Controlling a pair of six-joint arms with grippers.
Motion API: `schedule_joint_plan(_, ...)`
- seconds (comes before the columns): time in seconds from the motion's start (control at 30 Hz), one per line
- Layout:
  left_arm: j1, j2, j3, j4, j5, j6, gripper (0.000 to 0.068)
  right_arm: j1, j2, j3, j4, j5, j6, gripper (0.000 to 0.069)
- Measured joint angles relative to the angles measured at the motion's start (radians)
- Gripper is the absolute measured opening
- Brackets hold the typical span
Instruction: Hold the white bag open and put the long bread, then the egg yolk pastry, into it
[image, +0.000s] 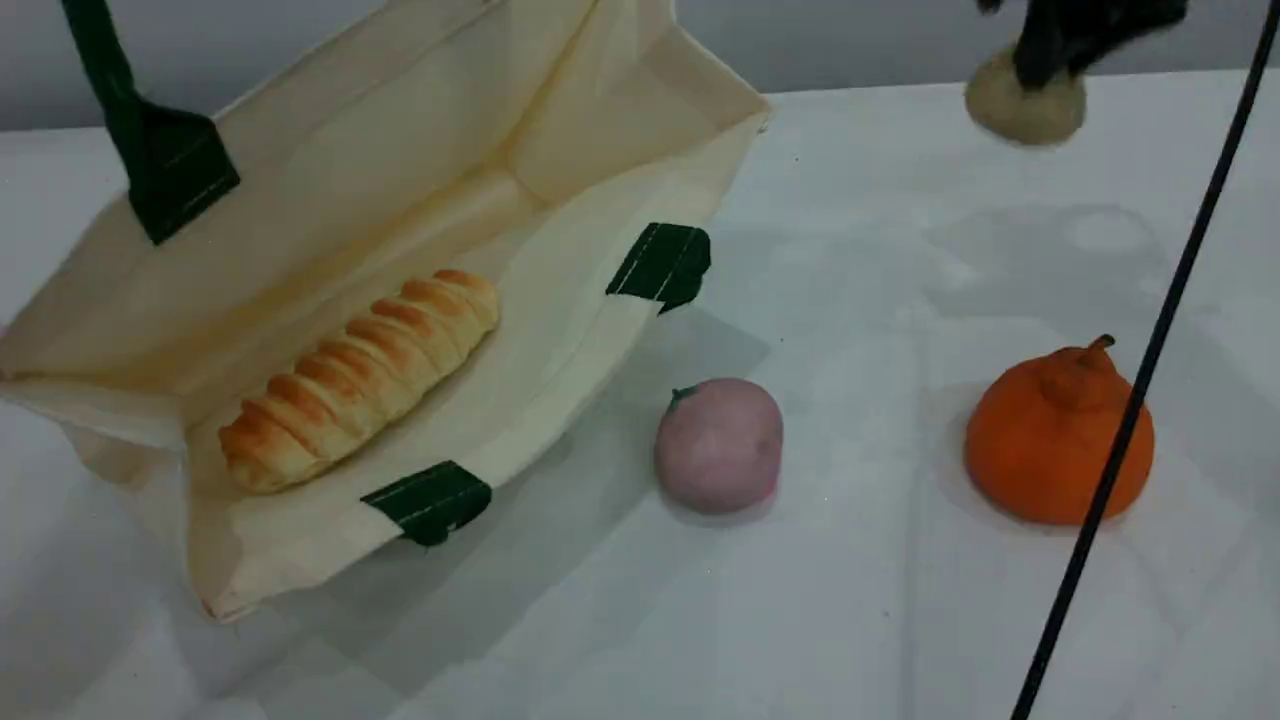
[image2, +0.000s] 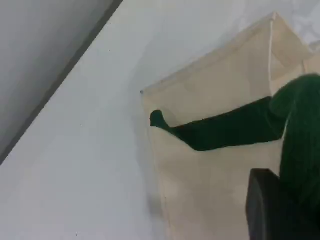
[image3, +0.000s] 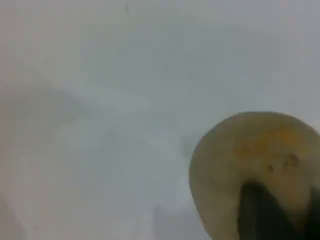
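Note:
The white bag (image: 330, 150) lies open on its side at the left, its mouth facing the camera. Its upper green handle (image: 100, 60) rises taut to the top edge. In the left wrist view the handle (image2: 225, 130) runs to my left gripper, whose dark fingertip (image2: 275, 210) shows at the bottom right, shut on it. The long bread (image: 355, 380) lies inside the bag. At the top right my right gripper (image: 1050, 50) is shut on the egg yolk pastry (image: 1025, 110), which hangs above the table over its own shadow. The pastry (image3: 250, 150) fills the right wrist view's lower right.
A pink ball with a green tip (image: 718, 445) sits right of the bag's mouth. An orange stemmed fruit (image: 1055, 440) stands further right. A thin black cable (image: 1150, 370) slants across in front of the fruit. The white table (image: 860, 250) ends at a grey wall behind.

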Motion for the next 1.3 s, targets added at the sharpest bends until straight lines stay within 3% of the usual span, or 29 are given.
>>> schedule_joint_plan(0.23,0.000,0.000,0.000,0.000,0.000,0.000,0.0070,0.060,-0.243,0.190,0.007,-0.077,0.027,0.0098)
schedule_joint_plan(0.5,0.000,0.000,0.000,0.000,0.000,0.000,0.0070,0.250,-0.494,0.428,0.008,-0.187,0.103,0.0095)
schedule_joint_plan(0.67,0.000,0.000,0.000,0.000,0.000,0.000,0.0070,0.352,-0.545,0.546,0.009,-0.281,0.158,0.0095)
schedule_joint_plan(0.83,0.000,0.000,0.000,-0.005,0.000,0.000,0.0070,0.454,-0.544,0.605,0.012,-0.352,0.159,0.0095)
schedule_joint_plan(1.03,0.000,0.000,0.000,-0.005,0.000,0.000,0.0070,0.590,-0.496,0.606,0.012,-0.482,0.159,0.0095)
schedule_joint_plan(1.3,0.000,0.000,0.000,-0.003,0.000,-0.019,0.0070,0.609,-0.345,0.603,0.010,-0.647,0.163,0.0095)
